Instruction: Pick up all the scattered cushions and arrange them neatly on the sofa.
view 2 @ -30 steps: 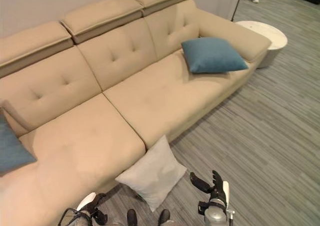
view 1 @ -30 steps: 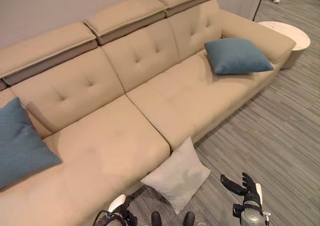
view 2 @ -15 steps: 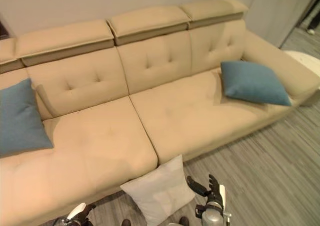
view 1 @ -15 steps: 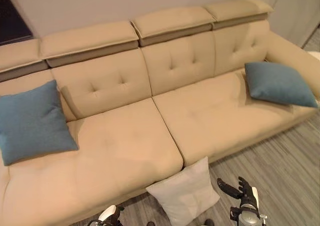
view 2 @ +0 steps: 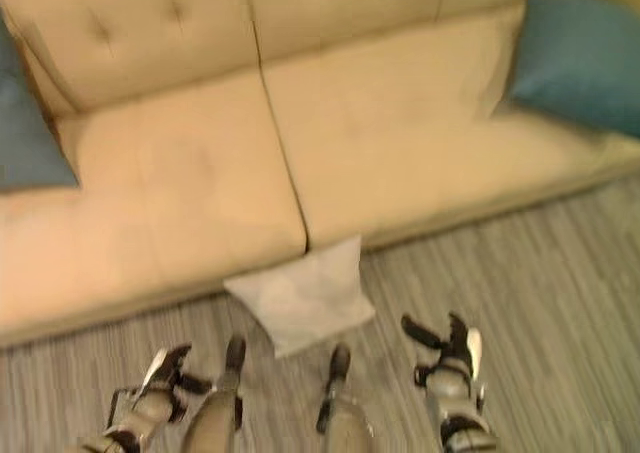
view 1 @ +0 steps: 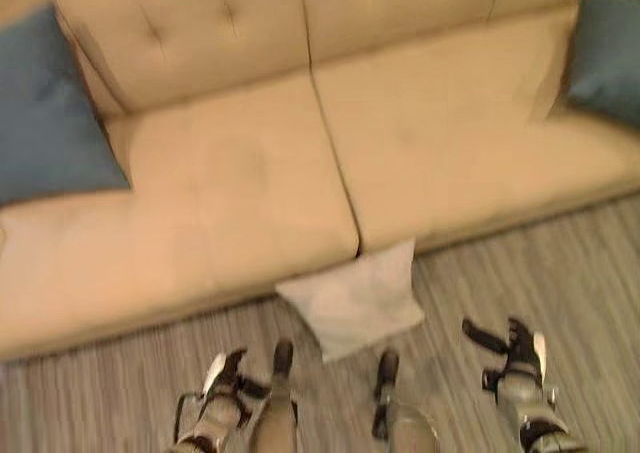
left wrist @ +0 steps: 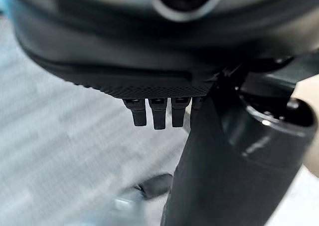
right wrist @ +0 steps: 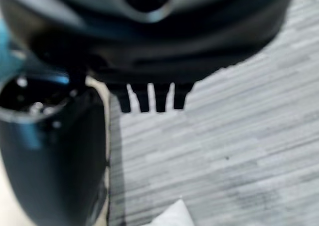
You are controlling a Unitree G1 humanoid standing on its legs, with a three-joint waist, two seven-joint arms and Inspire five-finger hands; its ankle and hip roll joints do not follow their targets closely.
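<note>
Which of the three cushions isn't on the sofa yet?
The white cushion: it sits on the floor against the sofa's front, while both blue cushions rest on the seat.

sofa (view 1: 250,173) matt tan cloth; white cushion (view 1: 352,300) soft fabric; floor (view 1: 590,273) streaked grey wood-look.

Left hand (view 1: 222,378): dark fingers, white cover on the back, on a silver-grey forearm. Right hand (view 1: 512,350): dark fingers and thumb, white cover along one side, silver-grey forearm. Wrist views: black rounded housings; short black fingers (left wrist: 157,112) in a row.
</note>
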